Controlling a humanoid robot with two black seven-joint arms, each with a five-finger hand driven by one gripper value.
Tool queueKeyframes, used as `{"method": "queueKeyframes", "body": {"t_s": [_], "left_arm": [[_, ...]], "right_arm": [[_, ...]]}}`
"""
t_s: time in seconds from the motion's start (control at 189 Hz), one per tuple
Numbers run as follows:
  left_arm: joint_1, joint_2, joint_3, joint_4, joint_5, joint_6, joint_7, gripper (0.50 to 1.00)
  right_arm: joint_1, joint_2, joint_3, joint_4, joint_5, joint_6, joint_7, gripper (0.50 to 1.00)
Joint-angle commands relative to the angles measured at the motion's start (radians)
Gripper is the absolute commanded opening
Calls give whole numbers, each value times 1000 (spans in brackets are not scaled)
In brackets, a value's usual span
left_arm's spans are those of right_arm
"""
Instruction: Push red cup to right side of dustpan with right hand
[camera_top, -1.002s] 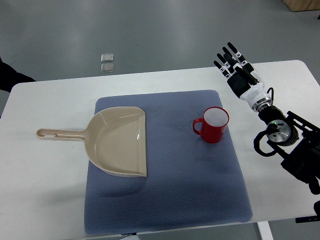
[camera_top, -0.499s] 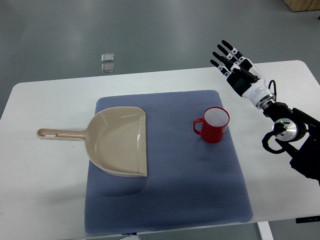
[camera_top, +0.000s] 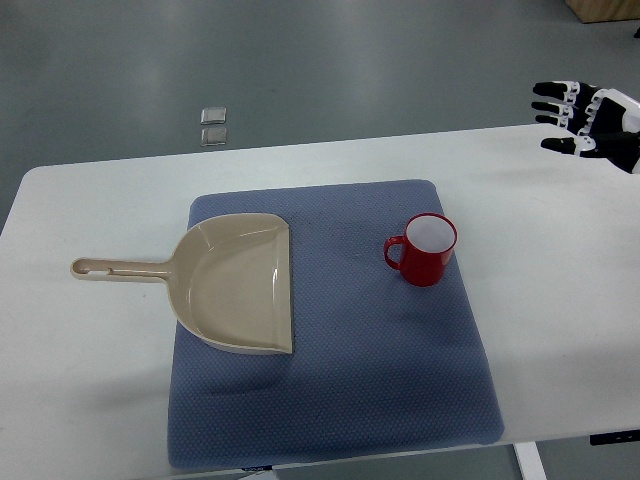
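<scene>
Red cup (camera_top: 426, 251) stands upright on the blue mat (camera_top: 330, 400), handle pointing toward the dustpan (camera_top: 240, 290); I see it on the mat's right half, well apart from the dustpan, which lies on the left half with its handle reaching onto the white table (camera_top: 90, 400); my right hand (camera_top: 588, 120) hovers at the picture's right edge above the table's far corner, fingers spread and holding nothing, well apart from the cup.

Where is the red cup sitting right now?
In the top view, the red cup stands upright on the right part of the blue mat, well to the right of the beige dustpan, its handle pointing toward the dustpan.
</scene>
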Motion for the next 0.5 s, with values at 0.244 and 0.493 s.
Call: {"method": "queueKeyframes", "body": {"t_s": [0.244,0.493], "left_arm": [[-2,0,3,-39,0,0,0,1000],[0,0,1,-34,0,0,0,1000]], "right_arm": [[-87,57,3,85,-87,0,45,934],[-124,100,1,112,-164,0,140,934]]}}
